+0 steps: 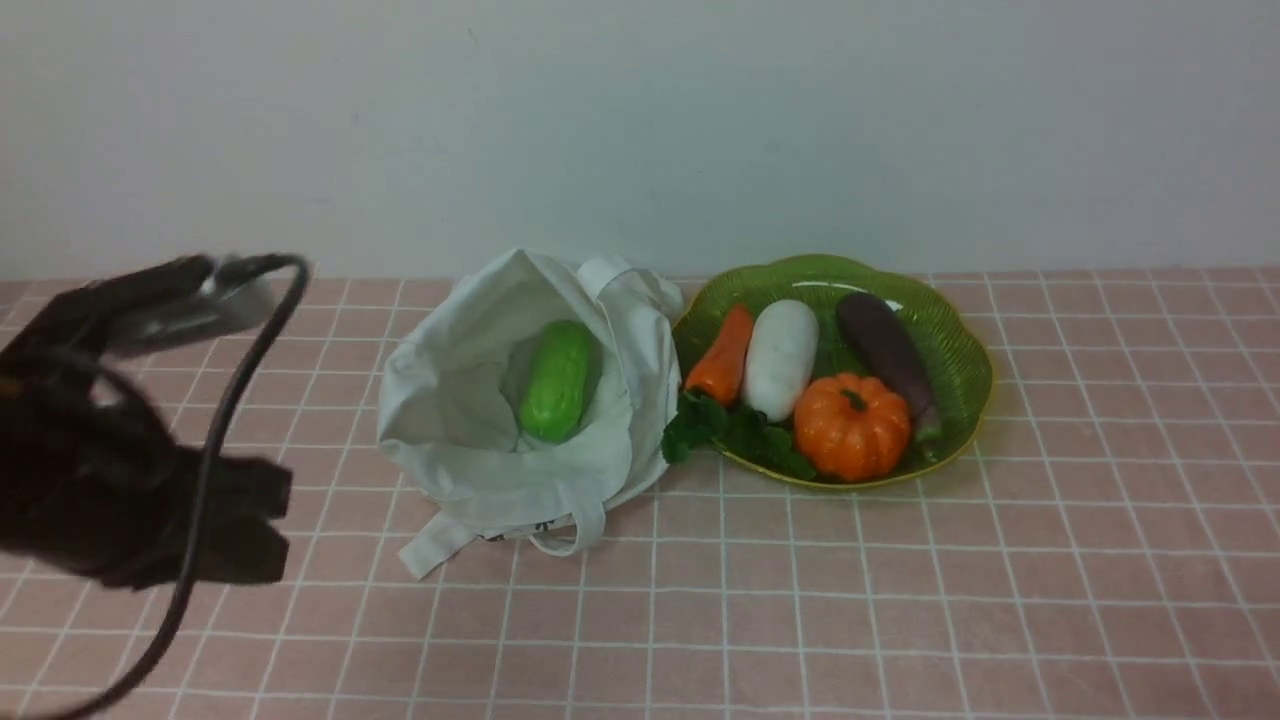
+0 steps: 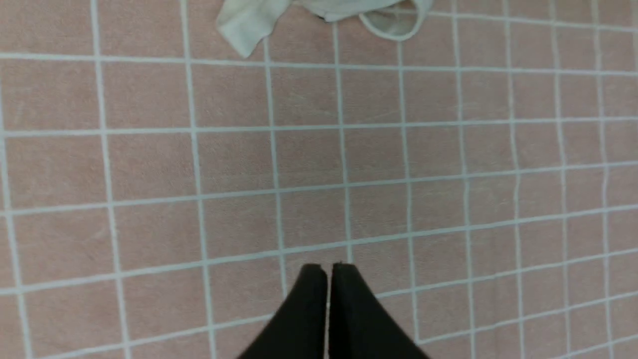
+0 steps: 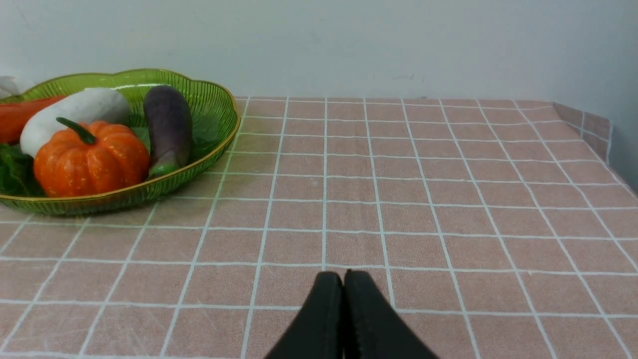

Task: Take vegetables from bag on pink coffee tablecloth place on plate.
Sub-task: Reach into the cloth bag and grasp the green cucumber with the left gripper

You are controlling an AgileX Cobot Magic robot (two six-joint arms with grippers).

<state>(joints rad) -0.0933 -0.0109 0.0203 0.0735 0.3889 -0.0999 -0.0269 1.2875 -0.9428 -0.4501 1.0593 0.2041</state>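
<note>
The bright green ridged vegetable (image 1: pixel 555 380) lies inside the open off-white bag (image 1: pixel 450 420) at the middle of the pink checked tablecloth (image 1: pixel 900 600). The green scalloped plate (image 1: pixel 960 350) stands just right of the bag. My left gripper (image 2: pixel 329 269) is shut and empty, above bare cloth in front of the bag's strap handles (image 2: pixel 394 27). My left arm (image 1: pixel 120 480) shows dark and blurred at the far left. My right gripper (image 3: pixel 344 276) is shut and empty, low over the cloth to the right of the plate (image 3: pixel 214 114). It is out of the front view.
On the plate lie an orange carrot (image 1: pixel 722 358), a white radish (image 1: pixel 781 358), a dark purple eggplant (image 1: pixel 885 350), an orange pumpkin (image 1: pixel 851 427) and leafy greens (image 1: pixel 735 430). A pale wall runs behind the table. The cloth's right edge (image 3: pixel 593 134) shows in the right wrist view.
</note>
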